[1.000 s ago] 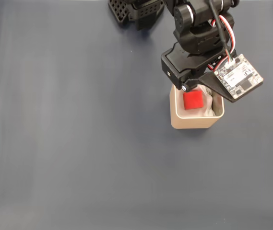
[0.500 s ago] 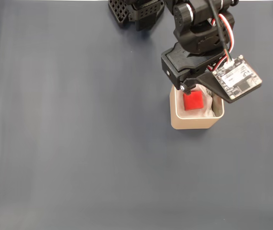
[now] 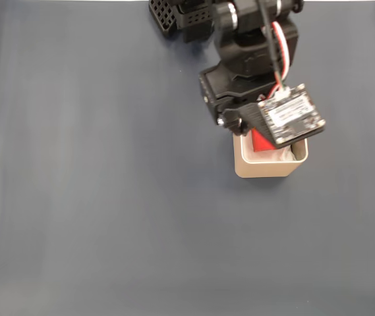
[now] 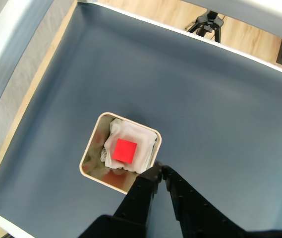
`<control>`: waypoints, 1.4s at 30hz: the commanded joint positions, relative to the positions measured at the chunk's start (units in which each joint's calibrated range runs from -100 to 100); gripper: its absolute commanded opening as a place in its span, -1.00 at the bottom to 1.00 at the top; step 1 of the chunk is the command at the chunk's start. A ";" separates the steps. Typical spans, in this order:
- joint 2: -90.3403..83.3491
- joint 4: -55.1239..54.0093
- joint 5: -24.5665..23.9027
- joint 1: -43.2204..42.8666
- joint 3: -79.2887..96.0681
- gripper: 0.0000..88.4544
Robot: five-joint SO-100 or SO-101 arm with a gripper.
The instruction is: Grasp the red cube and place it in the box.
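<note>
The red cube [image 4: 125,150] lies on the white padding inside the beige box [image 4: 88,154], free of the gripper. In the wrist view my gripper [image 4: 159,169] hangs above the mat just right of the box's near corner, its black fingers [image 4: 143,191] closed together with nothing between them. In the fixed view the arm [image 3: 250,79] and its camera board cover the box's upper part. A slice of the red cube [image 3: 259,141] shows under the board, inside the box [image 3: 266,169].
A dark blue mat [image 3: 108,197] covers the table. The arm's base [image 3: 184,16] stands at the top edge of the fixed view. In the wrist view, the mat's edges, a wooden floor and a tripod [image 4: 207,22] lie beyond.
The arm has swung left, so its camera board now covers more of the box. The cube has stayed in the box.
</note>
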 commanded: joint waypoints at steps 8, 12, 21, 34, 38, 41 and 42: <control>-5.68 -3.49 -0.20 6.43 5.29 -1.00; -8.27 -5.45 -0.59 8.41 10.58 -1.00; -13.90 -8.33 -3.13 11.75 19.97 -1.00; -29.65 -24.41 -4.64 14.45 45.31 -1.00; -35.71 -28.27 -4.74 14.45 53.33 -1.00; -40.81 -30.24 -4.05 14.45 59.53 -1.00; -42.80 -30.90 -3.76 14.59 61.72 -1.00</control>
